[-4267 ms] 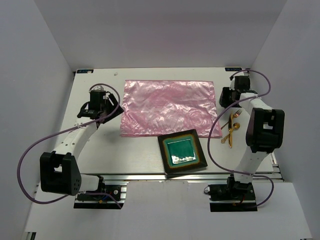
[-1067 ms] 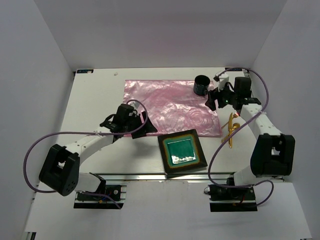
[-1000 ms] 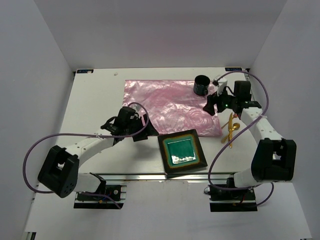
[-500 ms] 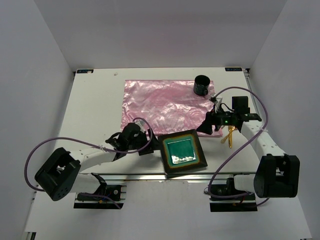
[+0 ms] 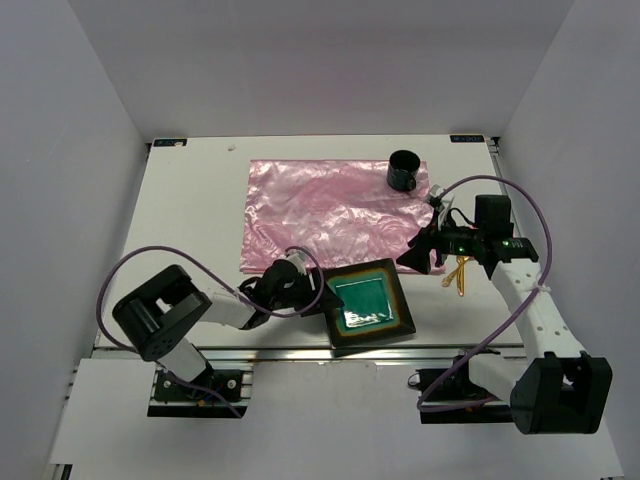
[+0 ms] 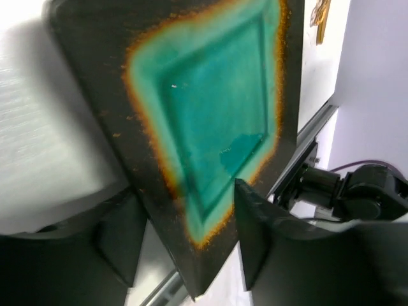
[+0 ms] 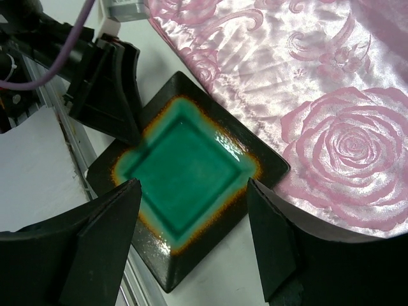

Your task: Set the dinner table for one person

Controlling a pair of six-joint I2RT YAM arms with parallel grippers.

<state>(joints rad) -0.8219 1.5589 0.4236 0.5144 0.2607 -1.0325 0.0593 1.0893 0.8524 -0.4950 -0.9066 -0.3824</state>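
The white dinner table (image 5: pixel 190 200) carries a shiny pink placemat (image 5: pixel 335 210), also in the right wrist view (image 7: pixel 306 76). A square black plate with a green centre (image 5: pixel 366 305) lies at the table's front edge, its far corner on the mat. My left gripper (image 5: pixel 318 290) is low at the plate's left edge. In the left wrist view (image 6: pixel 185 197) its jaws are open and straddle the plate's rim (image 6: pixel 191 127). My right gripper (image 5: pixel 415 258) hovers open over the plate's right corner, with the plate (image 7: pixel 185 172) between its fingers in the right wrist view (image 7: pixel 192 185).
A black cup (image 5: pixel 404 170) stands on the mat's far right corner. Gold cutlery (image 5: pixel 461 268) lies on the table right of the mat, under the right arm. The metal rail (image 5: pixel 280 352) runs just in front of the plate.
The cup now stands on the mat, let go by the right gripper, which has moved towards the plate. The left arm has swung from the table's left to the plate's left edge.
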